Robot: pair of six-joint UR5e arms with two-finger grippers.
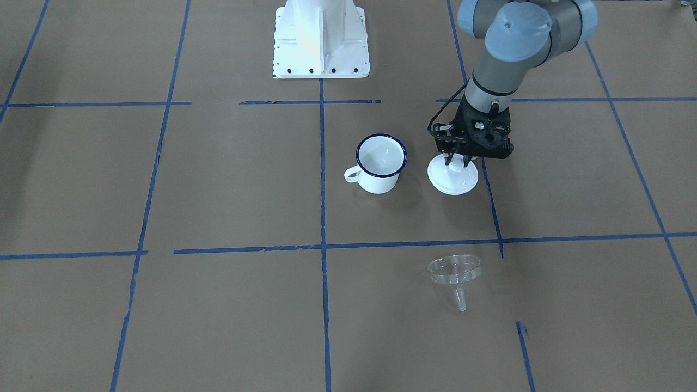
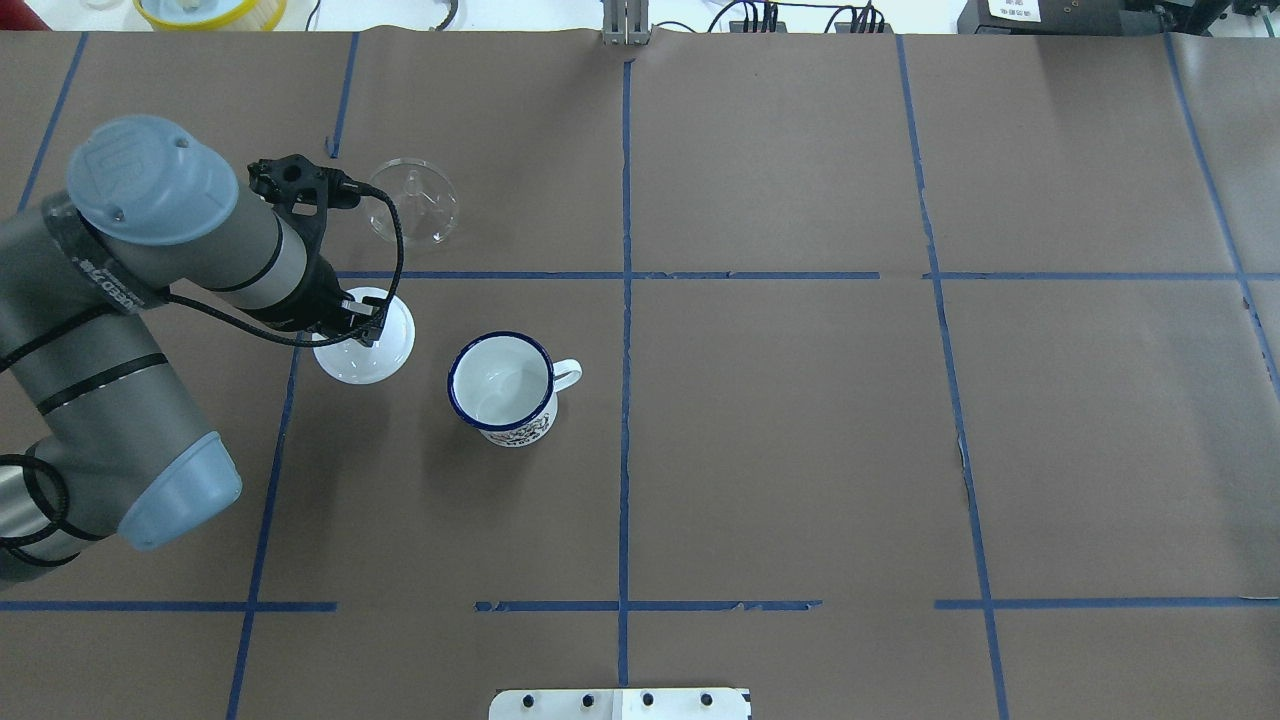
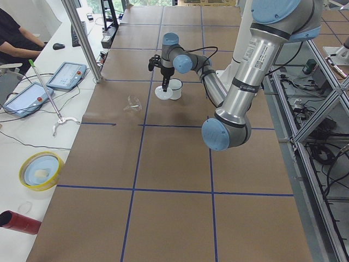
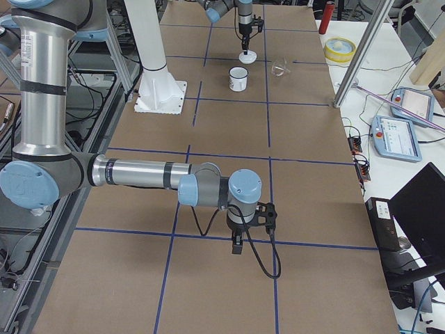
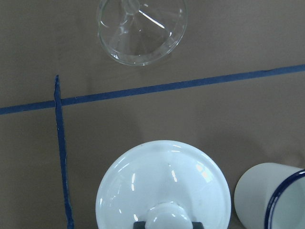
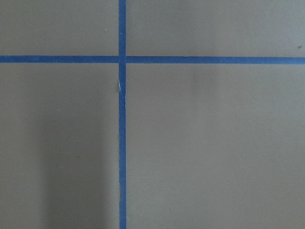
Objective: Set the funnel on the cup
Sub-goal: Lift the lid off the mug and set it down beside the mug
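Note:
The clear funnel [image 1: 454,272] lies on its side on the brown table, alone, past a blue tape line from the other things; it also shows in the overhead view [image 2: 413,200] and the left wrist view [image 5: 140,28]. The white mug with a dark blue rim [image 1: 381,163] stands upright and uncovered [image 2: 503,388]. A round white domed lid [image 1: 453,175] is held above the table beside the mug. My left gripper [image 1: 456,159] points straight down with its fingers against the lid's knob [image 5: 167,217]. My right gripper [image 4: 237,245] hangs low over bare table far from these things; I cannot tell if it is open or shut.
The white robot base [image 1: 321,41] stands at the robot's side of the table. Blue tape lines cross the brown surface. A yellow bowl [image 3: 41,170], a red can [image 3: 19,222] and tablets [image 3: 66,73] lie on the white bench beyond the table's far edge.

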